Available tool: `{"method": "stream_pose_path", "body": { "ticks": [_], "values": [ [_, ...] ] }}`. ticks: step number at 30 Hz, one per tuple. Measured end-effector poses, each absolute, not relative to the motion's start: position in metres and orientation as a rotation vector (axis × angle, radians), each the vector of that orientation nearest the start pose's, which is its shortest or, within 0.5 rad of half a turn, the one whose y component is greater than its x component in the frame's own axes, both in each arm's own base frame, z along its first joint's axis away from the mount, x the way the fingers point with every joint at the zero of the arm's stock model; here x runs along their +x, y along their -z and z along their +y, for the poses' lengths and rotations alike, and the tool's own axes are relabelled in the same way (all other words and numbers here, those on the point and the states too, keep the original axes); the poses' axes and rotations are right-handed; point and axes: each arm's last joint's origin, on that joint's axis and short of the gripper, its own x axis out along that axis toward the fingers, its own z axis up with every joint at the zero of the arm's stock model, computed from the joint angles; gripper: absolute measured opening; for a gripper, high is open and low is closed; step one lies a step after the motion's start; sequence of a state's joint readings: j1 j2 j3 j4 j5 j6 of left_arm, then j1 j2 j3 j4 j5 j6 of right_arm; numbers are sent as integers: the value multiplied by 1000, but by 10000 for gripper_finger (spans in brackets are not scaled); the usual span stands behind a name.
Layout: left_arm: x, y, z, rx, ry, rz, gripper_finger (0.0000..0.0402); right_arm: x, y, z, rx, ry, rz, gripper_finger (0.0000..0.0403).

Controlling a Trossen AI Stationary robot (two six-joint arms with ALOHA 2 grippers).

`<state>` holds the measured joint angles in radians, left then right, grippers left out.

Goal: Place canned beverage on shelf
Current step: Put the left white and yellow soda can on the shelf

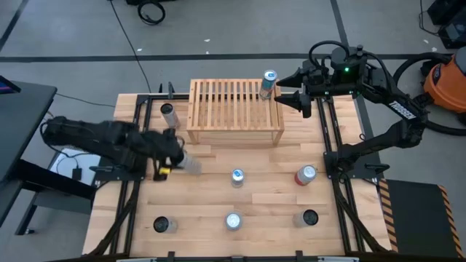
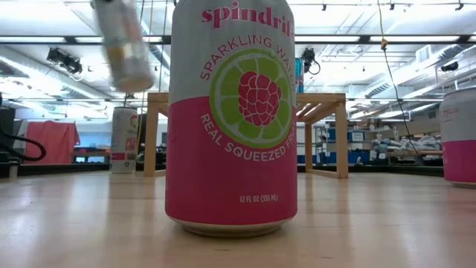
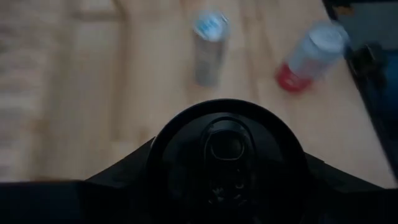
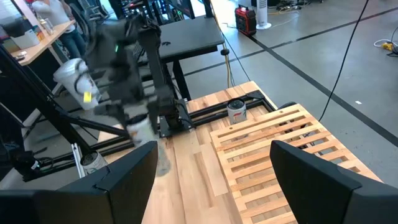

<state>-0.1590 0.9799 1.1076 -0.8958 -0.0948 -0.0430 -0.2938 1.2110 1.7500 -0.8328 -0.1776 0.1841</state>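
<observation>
The shelf (image 1: 234,110), a pale wooden rack with a slatted top, stands at the far middle of the table. One can (image 1: 269,84) stands upright on its far right corner. My right gripper (image 1: 282,89) hovers open beside that can, and its wrist view shows nothing between its fingers (image 4: 124,180). My left gripper (image 1: 173,159) is near the table's left side, in front of the shelf's left end, shut on a pale can (image 1: 192,164). In the low view this can (image 2: 123,45) hangs high, blurred and tilted. My left gripper pinches the can between its two fingers (image 3: 118,186), one on each side of the can's body. The dark lid with its tab (image 3: 227,152) faces the wrist camera. The can is lifted clear of the table and tilted. Blur and the lid hide the exact place of contact.
Several cans stand on the table: one left of the shelf (image 1: 169,111), a blue-topped one (image 1: 237,177), a red one (image 1: 306,175), and three along the near edge (image 1: 233,220). A pink can (image 2: 230,119) fills the low view.
</observation>
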Motion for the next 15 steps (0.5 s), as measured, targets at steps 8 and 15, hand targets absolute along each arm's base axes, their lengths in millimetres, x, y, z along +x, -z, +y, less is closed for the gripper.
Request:
{"method": "stream_pose_path", "body": {
  "ticks": [8,15],
  "values": [
    [190,-382,13,164,-80,747,254,191,-499,-53,250,142,284,321],
    [215,-395,48,196,-147,762,254,190,-497,-52,256,144,309,321]
  ]
}}
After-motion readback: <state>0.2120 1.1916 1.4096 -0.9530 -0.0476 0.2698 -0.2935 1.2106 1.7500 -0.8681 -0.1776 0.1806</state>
